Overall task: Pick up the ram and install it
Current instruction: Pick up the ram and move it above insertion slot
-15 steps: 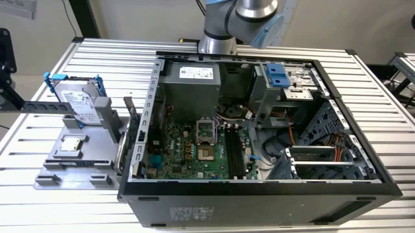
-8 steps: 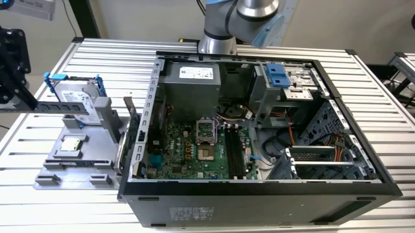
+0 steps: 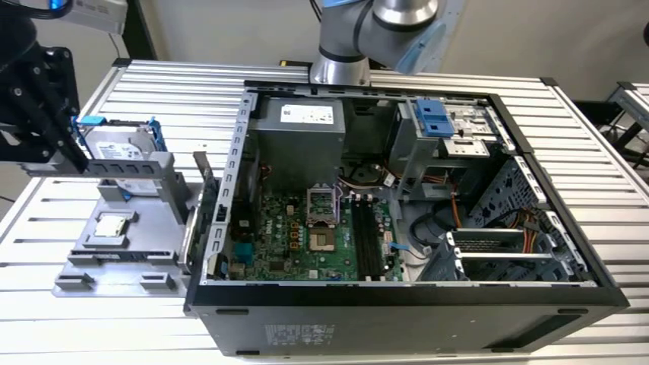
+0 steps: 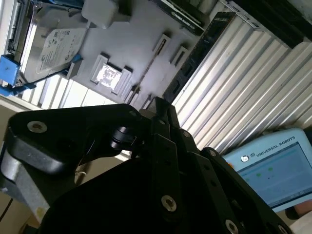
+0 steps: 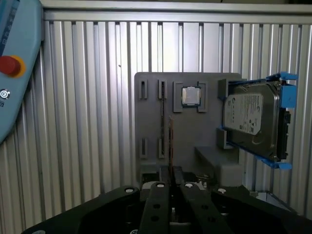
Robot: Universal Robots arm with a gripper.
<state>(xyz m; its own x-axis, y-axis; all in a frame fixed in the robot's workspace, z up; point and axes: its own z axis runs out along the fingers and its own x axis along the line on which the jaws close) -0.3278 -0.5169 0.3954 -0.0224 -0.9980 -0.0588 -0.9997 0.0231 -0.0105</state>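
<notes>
Ram [image 5: 170, 141] clamped edge-on between fingers [image 5: 158, 195], long axis running out past fingertips toward processor [image 5: 190, 96] on grey tray [image 5: 151, 117]; hard drive [image 5: 253, 119] seen beyond fingers, beside processor.

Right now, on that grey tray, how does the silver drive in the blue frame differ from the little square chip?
The hard drive is far larger and oblong; the processor chip is small and square. The hard drive sits raised in a blue bracket; the processor chip lies bare and flat in a shallow pocket. Both are silver-topped, on the same grey tray.
</notes>
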